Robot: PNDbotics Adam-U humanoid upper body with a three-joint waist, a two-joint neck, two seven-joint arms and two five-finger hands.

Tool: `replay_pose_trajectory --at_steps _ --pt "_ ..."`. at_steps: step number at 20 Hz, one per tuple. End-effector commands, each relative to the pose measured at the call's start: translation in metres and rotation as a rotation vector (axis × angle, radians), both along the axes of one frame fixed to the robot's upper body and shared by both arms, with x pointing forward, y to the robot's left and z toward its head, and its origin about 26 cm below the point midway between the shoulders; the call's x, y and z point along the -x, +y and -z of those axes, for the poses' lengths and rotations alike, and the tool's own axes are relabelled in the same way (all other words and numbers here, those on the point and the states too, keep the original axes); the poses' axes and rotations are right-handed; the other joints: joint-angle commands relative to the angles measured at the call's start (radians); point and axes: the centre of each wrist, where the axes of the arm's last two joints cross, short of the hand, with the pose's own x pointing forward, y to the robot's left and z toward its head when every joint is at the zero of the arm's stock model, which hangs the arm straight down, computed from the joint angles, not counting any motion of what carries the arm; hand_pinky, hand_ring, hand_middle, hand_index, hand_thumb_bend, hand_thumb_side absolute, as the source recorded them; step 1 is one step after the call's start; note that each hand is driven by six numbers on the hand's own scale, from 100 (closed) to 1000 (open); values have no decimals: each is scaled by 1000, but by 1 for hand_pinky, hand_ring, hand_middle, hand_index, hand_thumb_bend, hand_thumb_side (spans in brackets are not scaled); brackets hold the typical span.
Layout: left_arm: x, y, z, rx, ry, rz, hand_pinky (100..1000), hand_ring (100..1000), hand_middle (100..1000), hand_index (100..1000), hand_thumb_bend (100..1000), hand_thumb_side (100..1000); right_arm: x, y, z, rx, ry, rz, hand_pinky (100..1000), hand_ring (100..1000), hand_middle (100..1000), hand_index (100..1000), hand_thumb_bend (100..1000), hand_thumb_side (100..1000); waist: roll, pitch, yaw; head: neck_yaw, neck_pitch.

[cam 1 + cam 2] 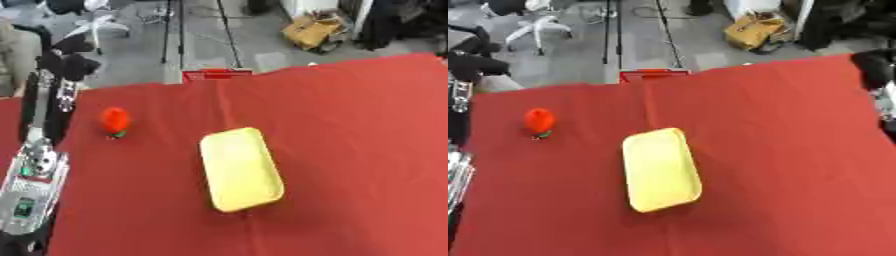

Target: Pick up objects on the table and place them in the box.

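A yellow box (241, 168) lies near the middle of the red desk (350, 125), open side up. To its left, well apart, sits a small red thing (115, 120) with a green bit at its base — too blurred to name. The left hand (66, 60) is raised over the desk's far left edge; whether its fingers are wide or curled I cannot tell. The right hand (874, 67) shows dark at the right edge, fingers unclear too.

A small red-orange object (115, 120) with a green bit at its base sits near the table's (350, 125) left edge; the shallow yellow box (241, 169) lies mid-table, long side running front to back, slightly askew.
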Motion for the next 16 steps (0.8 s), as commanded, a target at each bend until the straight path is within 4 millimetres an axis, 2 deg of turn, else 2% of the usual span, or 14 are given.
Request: replay_pose_trajectory --at_steps 1,2,3,4,6,11,12,13,14,16 --pt "1 3 -8 -13 -24 -8 701 651 722 861 753 977 2 -3 -11 54 -22 26 711 699 834 946 613 288 -19 -30 1 1 -7" --pt "1 3 -8 -14 -24 -7 701 652 723 861 755 974 2 -3 -11 57 -18 35 707 697 831 940 518 207 -19 -30 0 0 -6" --pt "1 2 -8 -15 -25 -5 702 653 723 861 754 973 1 -3 -11 56 -12 47 705 695 829 938 472 177 -19 -30 -1 -1 -5" --pt "1 2 -8 -16 -25 -4 701 652 723 861 753 973 2 -3 -11 54 -9 57 703 693 827 935 384 124 -20 -29 -2 -1 -5" --pt "1 2 -8 -16 -24 -4 702 652 723 861 750 971 1 -3 -11 48 -1 73 700 689 823 933 253 100 -19 -30 -1 1 -6" --pt "1 3 -9 -15 -26 -8 702 652 723 861 746 970 2 -2 -12 39 0 86 699 686 821 934 285 100 -20 -31 1 0 -6" --pt "1 2 -9 -16 -27 -6 702 652 723 861 746 969 2 -1 -12 38 -1 86 699 687 821 935 353 146 -20 -31 1 0 -6" --pt "1 2 -9 -16 -27 -6 701 652 722 861 747 969 2 -1 -12 38 -4 84 701 688 822 936 510 283 -20 -31 0 0 -8" --pt "1 2 -9 -16 -26 -6 701 652 722 861 746 970 3 -1 -12 38 -8 81 705 690 824 936 617 413 -21 -31 0 0 -8" --pt "1 2 -9 -17 -25 -8 701 652 722 861 747 969 3 0 -12 26 -25 60 728 703 834 940 710 612 -21 -31 1 0 -8"
